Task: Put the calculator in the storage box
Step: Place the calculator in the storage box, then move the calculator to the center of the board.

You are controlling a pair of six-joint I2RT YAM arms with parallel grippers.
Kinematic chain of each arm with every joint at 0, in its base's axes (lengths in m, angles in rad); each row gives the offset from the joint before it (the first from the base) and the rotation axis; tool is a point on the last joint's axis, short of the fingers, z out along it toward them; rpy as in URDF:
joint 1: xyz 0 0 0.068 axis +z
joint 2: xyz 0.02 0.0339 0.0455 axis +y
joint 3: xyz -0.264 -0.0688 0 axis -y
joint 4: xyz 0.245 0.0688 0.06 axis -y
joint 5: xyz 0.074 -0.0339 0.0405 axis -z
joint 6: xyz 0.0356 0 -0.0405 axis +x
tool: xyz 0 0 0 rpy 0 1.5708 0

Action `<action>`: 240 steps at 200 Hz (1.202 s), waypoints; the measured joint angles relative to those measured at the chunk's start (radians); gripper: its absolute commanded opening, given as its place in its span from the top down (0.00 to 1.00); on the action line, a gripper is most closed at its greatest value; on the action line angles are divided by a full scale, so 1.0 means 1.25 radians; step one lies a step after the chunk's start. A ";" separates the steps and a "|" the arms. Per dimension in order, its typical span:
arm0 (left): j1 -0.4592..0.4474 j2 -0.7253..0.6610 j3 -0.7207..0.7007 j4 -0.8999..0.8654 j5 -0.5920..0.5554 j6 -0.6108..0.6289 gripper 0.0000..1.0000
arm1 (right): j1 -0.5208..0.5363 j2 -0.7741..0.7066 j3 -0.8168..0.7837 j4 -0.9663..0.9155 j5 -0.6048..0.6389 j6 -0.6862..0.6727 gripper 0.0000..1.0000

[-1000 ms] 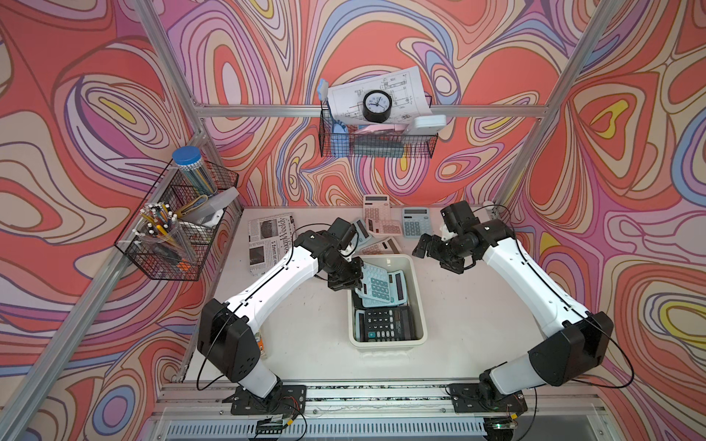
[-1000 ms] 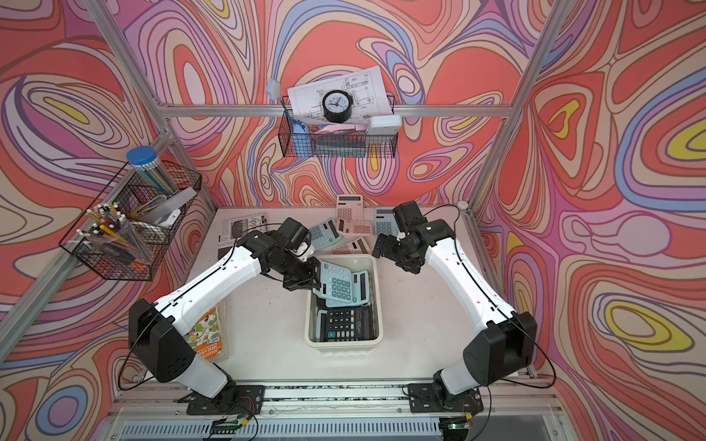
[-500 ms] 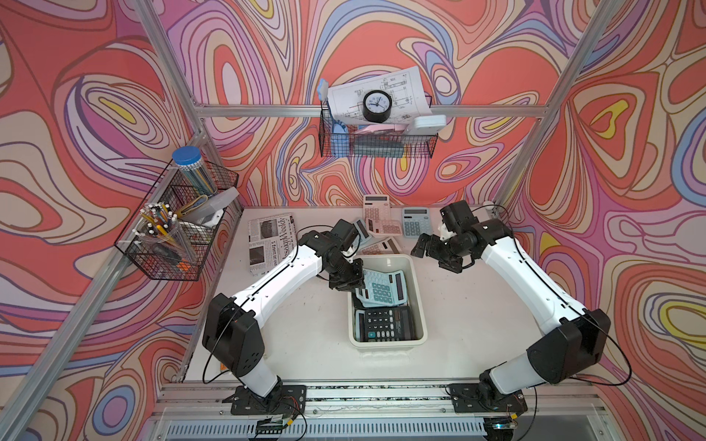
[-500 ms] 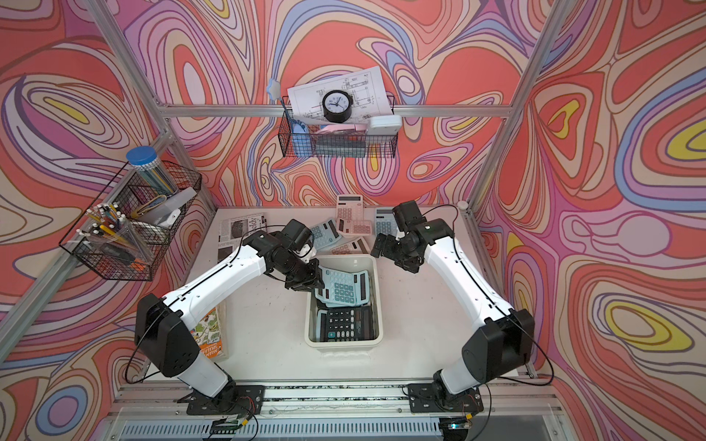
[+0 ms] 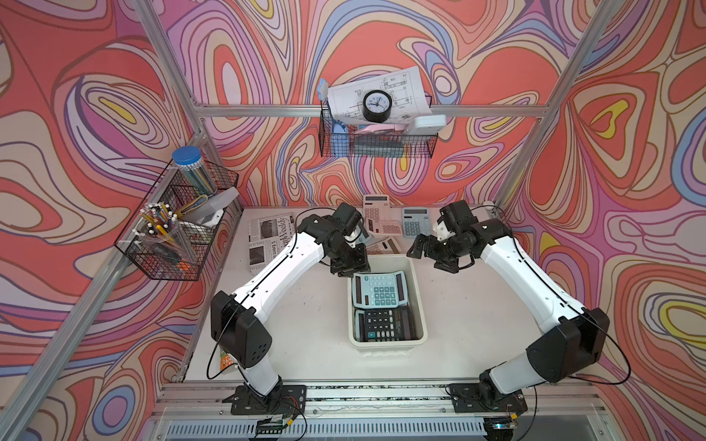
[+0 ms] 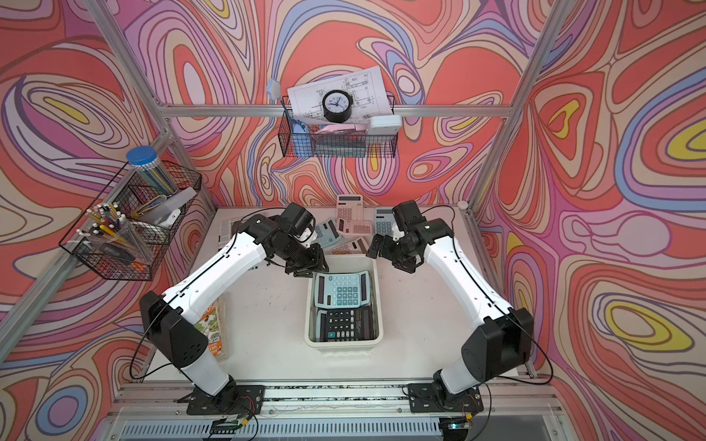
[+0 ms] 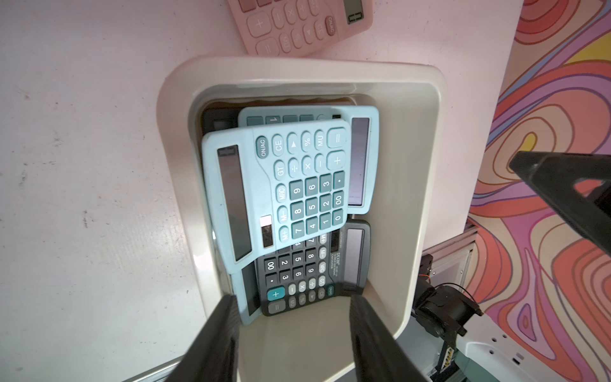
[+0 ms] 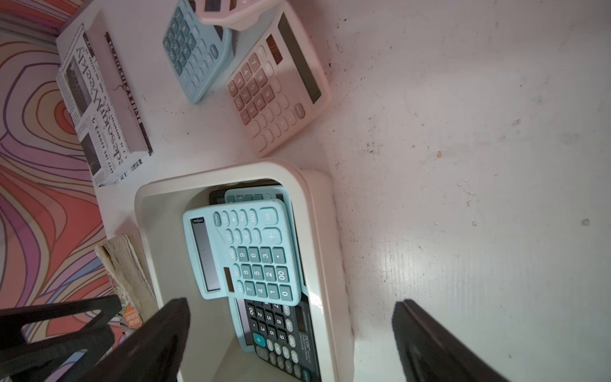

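You have the teal calculator lying in the box atop others, left tool unclenched above it, right tool spread empty, pink calculator waiting on the desk.

The light-blue plastic desk calculator with teal number keys lies face up and slightly skewed inside the cream-white rectangular plastic storage box with rounded corners and a flared rim, in the half farther from the arms' bases. It rests on a second light-blue calculator and overlaps a black calculator in the nearer half.
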 measured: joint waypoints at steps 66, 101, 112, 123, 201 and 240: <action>0.090 -0.007 -0.031 -0.010 -0.004 0.006 0.06 | 0.000 0.027 -0.002 0.004 -0.052 -0.029 0.07; 0.158 -0.009 -0.063 0.018 0.033 0.003 0.03 | 0.000 0.078 0.000 -0.022 -0.056 -0.070 0.07; 0.175 -0.009 -0.078 0.029 0.045 0.003 0.03 | 0.000 0.081 -0.011 -0.026 -0.063 -0.089 0.07; 0.190 -0.009 -0.096 0.040 0.056 0.003 0.03 | 0.000 0.081 -0.030 -0.034 -0.074 -0.105 0.08; 0.274 0.031 -0.114 0.086 0.108 0.003 0.04 | 0.051 0.092 -0.109 -0.024 -0.241 -0.121 0.11; 0.288 0.065 -0.099 0.088 0.127 0.006 0.05 | 0.092 0.112 -0.102 0.014 -0.281 -0.083 0.10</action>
